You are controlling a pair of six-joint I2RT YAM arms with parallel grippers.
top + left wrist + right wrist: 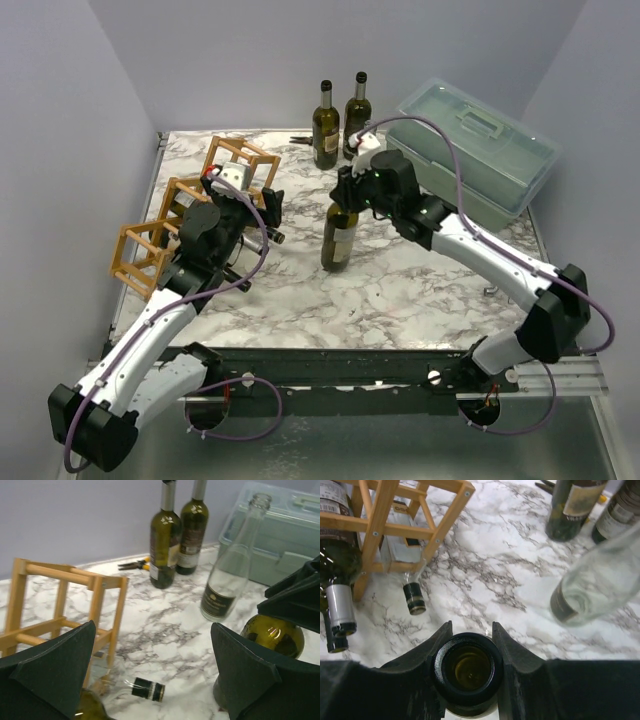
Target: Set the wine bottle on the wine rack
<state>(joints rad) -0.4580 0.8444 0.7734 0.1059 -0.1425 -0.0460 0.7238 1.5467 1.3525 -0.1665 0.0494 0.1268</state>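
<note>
A dark green wine bottle [339, 245] stands upright in the middle of the marble table. My right gripper [347, 195] is shut on the top of its neck. In the right wrist view the bottle's open mouth [467, 667] sits pinched between the fingers of that gripper [470, 632]. The wine rack [190, 205], a lattice of light wooden sticks, stands at the left with bottles lying in its cells [405, 542]. My left gripper [275, 218] hangs open beside the rack with nothing between its fingers [250, 675]. It faces the held bottle [275, 635].
Two dark bottles [326, 125] [358, 112] stand at the back, with pliers [135, 564] by the wall. A clear empty bottle [230, 575] stands near the pale green toolbox [480, 150] at the back right. A bottle neck [147, 689] pokes out of the rack onto the table.
</note>
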